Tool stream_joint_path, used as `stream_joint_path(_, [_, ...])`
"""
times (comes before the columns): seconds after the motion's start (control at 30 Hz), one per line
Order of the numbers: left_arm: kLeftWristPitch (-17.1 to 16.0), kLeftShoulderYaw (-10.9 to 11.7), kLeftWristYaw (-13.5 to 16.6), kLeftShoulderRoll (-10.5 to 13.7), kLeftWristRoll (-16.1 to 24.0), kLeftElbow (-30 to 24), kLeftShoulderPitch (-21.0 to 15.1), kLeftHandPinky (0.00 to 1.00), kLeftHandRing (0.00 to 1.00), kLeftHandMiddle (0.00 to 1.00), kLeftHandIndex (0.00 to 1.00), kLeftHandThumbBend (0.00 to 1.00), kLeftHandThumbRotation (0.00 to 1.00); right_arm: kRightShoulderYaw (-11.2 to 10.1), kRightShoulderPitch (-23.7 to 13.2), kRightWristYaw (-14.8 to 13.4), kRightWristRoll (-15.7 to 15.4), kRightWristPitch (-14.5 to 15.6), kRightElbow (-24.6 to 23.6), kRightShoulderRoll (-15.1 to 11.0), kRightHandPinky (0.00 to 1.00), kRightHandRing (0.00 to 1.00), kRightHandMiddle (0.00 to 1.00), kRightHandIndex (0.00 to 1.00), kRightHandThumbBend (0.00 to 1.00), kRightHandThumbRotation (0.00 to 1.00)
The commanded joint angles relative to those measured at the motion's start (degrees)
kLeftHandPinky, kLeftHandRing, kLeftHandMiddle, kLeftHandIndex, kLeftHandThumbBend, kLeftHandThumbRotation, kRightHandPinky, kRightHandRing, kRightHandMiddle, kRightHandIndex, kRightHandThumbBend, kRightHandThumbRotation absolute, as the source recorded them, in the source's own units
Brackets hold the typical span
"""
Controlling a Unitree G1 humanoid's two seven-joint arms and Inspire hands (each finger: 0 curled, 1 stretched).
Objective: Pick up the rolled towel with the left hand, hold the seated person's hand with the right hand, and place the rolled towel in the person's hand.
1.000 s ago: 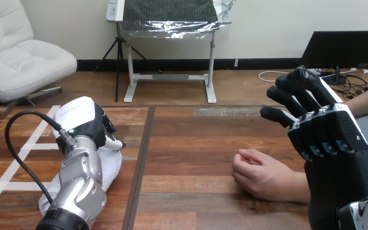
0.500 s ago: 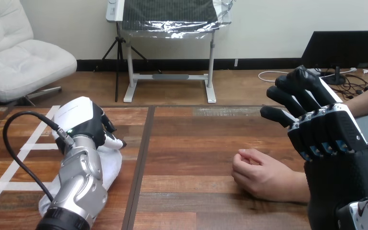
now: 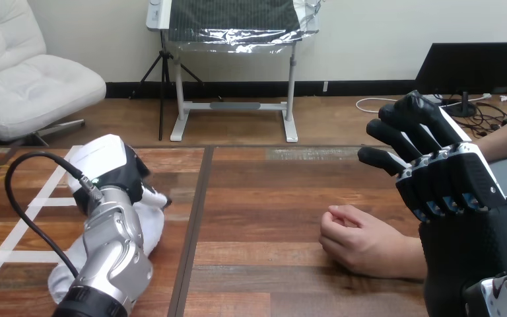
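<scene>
The white rolled towel [image 3: 150,228] lies on the wooden table [image 3: 264,198] at the left, mostly hidden under my left arm. My left hand [image 3: 109,165] sits on top of it with its fingers curled down over the towel's far end. The person's hand [image 3: 360,241] rests on the table at the right, loosely curled, knuckles up. My right hand [image 3: 455,185] is raised above the person's forearm, apart from it, with its fingers nearly straight and holding nothing.
White tape lines [image 3: 36,201] cross the table's left part. A dark seam [image 3: 195,218] runs front to back between the towel and the person's hand. The person's forearm comes in from the right edge behind my right hand.
My left hand and forearm have shifted a little to the left, fingers opening slightly on the towel, which has moved with them. The right hand and the person's hand have stayed still.
</scene>
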Motion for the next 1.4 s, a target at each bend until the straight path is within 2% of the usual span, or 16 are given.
stream_joint_path(0.0, [0.21,-0.61,-0.20,0.55,1.77,-4.78,-1.67,0.37,0.56,0.65,0.72,0.82,0.33,-0.54,-2.06,-0.46,-0.59,0.13,-2.25,0.43,0.79,0.85,0.86,0.86,0.90,1.00])
stream_joint_path(0.33, [-0.12,-0.29,0.43,0.89,1.96,-7.73,-0.54,0.42,0.61,0.69,0.75,0.81,0.37,-0.50,-2.26,-0.52,-1.04,-0.33,-1.88,0.49,0.79,0.85,0.86,0.86,0.89,1.00])
stream_joint_path(1.37, [1.11,0.40,-1.24,1.33,3.75,-15.04,1.88,0.43,0.58,0.67,0.75,0.81,0.37,-0.25,-1.85,-1.08,-2.15,-0.55,-1.95,0.89,0.77,0.85,0.85,0.86,0.90,1.00])
